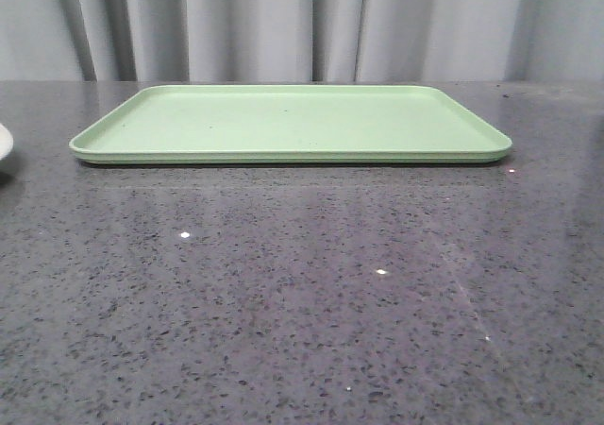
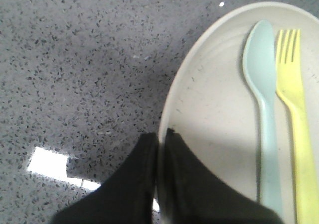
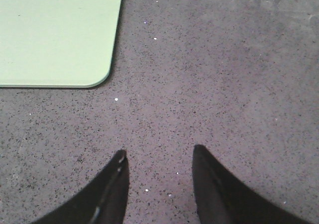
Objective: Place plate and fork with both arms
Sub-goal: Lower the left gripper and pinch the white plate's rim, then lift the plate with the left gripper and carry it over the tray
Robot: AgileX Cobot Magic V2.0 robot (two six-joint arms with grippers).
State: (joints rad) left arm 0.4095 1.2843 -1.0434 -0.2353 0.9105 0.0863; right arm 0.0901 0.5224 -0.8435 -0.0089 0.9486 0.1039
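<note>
In the left wrist view my left gripper (image 2: 160, 134) is shut on the rim of the cream plate (image 2: 219, 99), one finger outside the rim and one inside. The yellow fork (image 2: 295, 109) and a pale blue-green spoon (image 2: 262, 84) lie side by side in the plate. In the front view only a sliver of the plate (image 1: 4, 144) shows at the far left edge; no gripper shows there. In the right wrist view my right gripper (image 3: 158, 157) is open and empty above the bare speckled countertop.
A flat light-green tray (image 1: 293, 123) lies at the back middle of the dark speckled table and holds nothing; its corner shows in the right wrist view (image 3: 55, 35). Grey curtains hang behind the table.
</note>
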